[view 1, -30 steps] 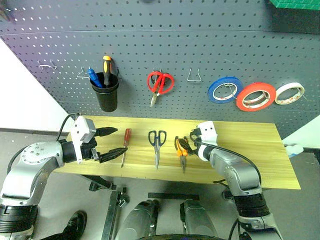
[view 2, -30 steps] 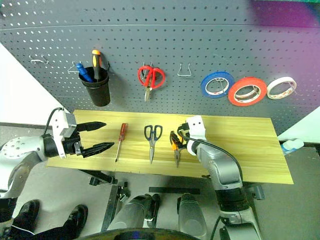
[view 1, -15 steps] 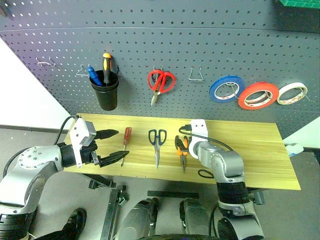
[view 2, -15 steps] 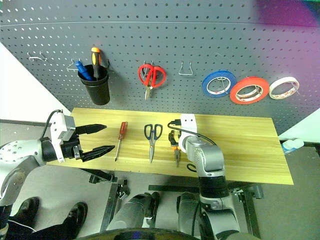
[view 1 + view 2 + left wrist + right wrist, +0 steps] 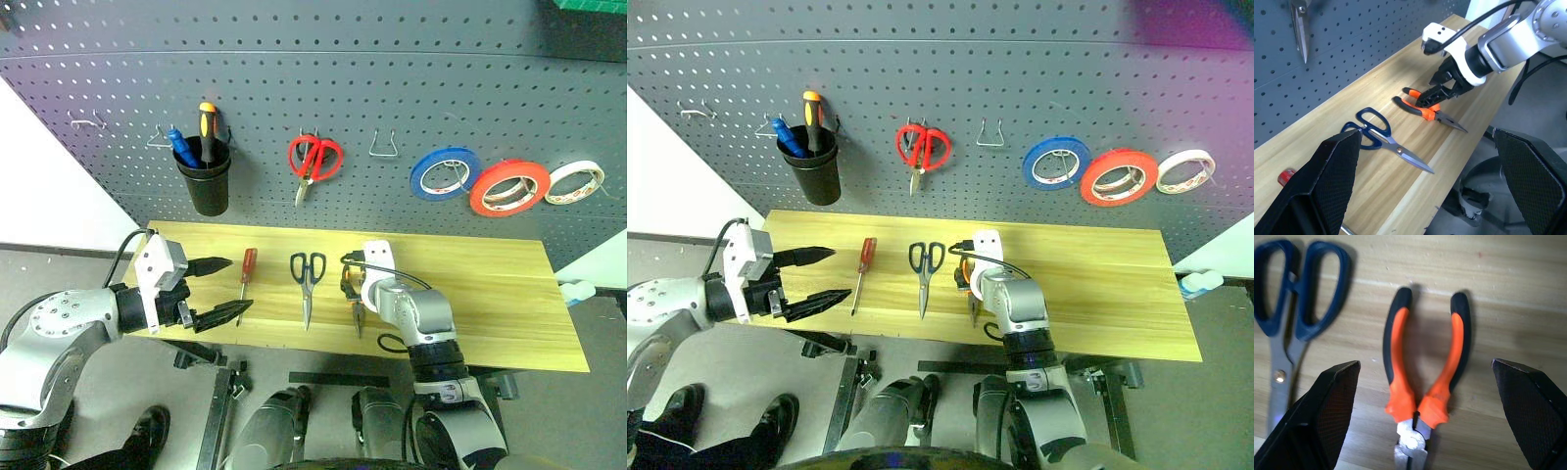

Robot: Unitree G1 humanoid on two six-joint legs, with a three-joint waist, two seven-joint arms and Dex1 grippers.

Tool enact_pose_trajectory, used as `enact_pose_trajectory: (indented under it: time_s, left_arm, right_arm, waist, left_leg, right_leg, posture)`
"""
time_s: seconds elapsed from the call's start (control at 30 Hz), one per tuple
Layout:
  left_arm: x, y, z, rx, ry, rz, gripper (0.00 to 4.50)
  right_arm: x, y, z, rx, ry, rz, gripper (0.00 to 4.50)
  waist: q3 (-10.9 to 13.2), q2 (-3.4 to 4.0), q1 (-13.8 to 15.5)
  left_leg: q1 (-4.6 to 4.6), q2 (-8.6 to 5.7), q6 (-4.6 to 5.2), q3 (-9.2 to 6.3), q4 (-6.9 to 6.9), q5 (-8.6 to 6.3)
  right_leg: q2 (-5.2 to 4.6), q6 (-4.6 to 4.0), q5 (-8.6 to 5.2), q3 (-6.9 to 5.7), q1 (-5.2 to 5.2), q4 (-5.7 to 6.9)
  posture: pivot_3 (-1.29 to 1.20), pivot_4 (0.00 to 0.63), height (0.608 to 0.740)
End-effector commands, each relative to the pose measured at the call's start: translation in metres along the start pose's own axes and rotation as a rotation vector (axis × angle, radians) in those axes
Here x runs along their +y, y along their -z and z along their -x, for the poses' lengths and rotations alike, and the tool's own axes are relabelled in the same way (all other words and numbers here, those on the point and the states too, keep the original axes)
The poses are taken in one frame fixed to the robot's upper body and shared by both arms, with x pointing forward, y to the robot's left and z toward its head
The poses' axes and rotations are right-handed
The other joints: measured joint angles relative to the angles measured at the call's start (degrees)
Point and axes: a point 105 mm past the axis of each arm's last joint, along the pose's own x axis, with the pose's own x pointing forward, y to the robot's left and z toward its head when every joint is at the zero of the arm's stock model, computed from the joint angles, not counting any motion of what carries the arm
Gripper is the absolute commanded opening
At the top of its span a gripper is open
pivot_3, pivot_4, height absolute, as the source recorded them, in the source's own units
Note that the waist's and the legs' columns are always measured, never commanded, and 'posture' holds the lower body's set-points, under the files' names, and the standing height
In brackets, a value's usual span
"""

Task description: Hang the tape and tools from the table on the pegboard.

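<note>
Since the frame 1 second earlier, the right gripper (image 5: 1442,90) has swung in from the right and tipped down over the pliers (image 5: 1425,377); the left gripper (image 5: 217,289) has barely shifted at the table's left end, and the tools have not moved. Both grippers' fingers stand wide apart and hold nothing. Step in hand, as judged: a grasp of the pliers. In the right wrist view the 2 handles lie centred between the spread fingers, so the closing should pinch both handles together near the orange section by the pivot, where they converge, not at the flared black tips, which could slip free. A straight descent would keep the dark-handled scissors (image 5: 308,279), just to the left, undisturbed. The pliers lie flat near the middle of the table (image 5: 509,313), black-and-orange handles toward the pegboard (image 5: 392,78), grey jaws toward the near edge. Left of the scissors lies the red-handled screwdriver (image 5: 245,279). The red tape (image 5: 508,188) already hangs on the pegboard, between a blue roll (image 5: 443,173) and a white roll (image 5: 573,182).
</note>
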Motion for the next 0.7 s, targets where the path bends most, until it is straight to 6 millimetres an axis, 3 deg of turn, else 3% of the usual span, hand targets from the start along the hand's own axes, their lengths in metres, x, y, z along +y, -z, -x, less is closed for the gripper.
enact_pose_trajectory:
  time_s: [0.03,0.7]
  left_arm:
    - [-0.001,-0.009,0.003,-0.011,-0.004,-0.036,4.50]
    - [-0.004,-0.011,0.000,-0.017,0.009,-0.038,4.50]
  right_arm:
    - [0.003,-0.005,0.002,-0.019,-0.010,0.029,4.49]
    - [0.016,0.005,-0.003,0.026,-0.032,0.098,4.49]
  waist:
    - [0.0,-0.01,0.0]
    - [1.1,-0.30,0.0]
  left_leg:
    - [0.00,0.00,0.00,0.00,-0.01,0.00]
    - [-0.11,0.02,-0.01,0.00,-0.15,0.00]
  right_leg:
    - [0.00,0.00,0.00,0.00,0.00,0.00]
    - [0.00,-0.11,-0.06,0.00,-0.20,-0.02]
  posture:
    - [0.04,0.219,0.740]
    - [0.05,0.232,0.740]
